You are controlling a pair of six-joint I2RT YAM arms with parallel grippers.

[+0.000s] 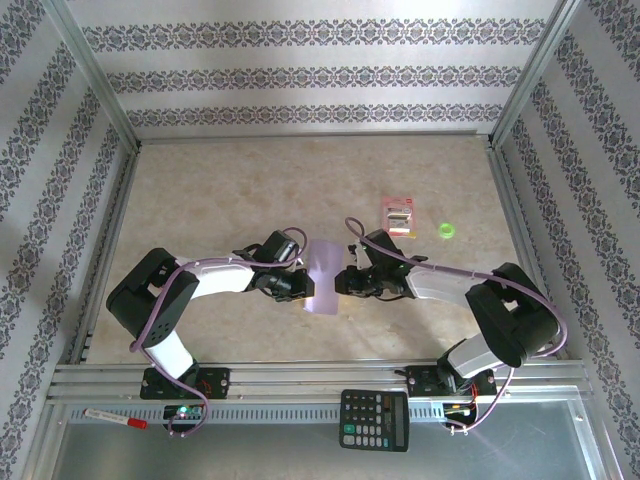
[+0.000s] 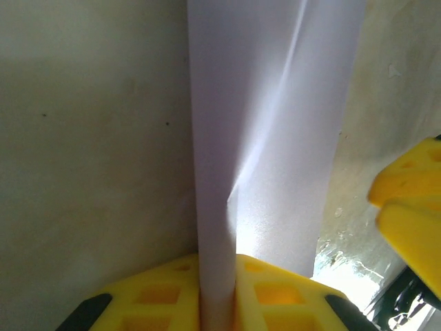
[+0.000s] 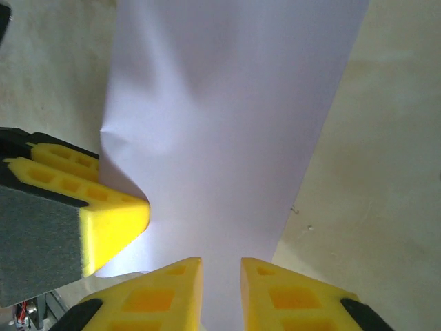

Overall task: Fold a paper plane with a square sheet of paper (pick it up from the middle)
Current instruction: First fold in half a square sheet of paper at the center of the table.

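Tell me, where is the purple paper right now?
In the top view, the purple paper is mid-table towards the near edge, between the left claw's fingers, with the right claw at its other side.

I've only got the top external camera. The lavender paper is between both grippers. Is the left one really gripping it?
Observer: Not tightly. In the left wrist view, the left gripper is slightly open around a folded-over edge of the square sheet of paper.
Operator: Is the sheet flat there?
Observer: No, a soft crease runs up it.
Operator: And the right gripper?
Observer: Its wrist view shows paper in the gap between its fingers; grip unclear.
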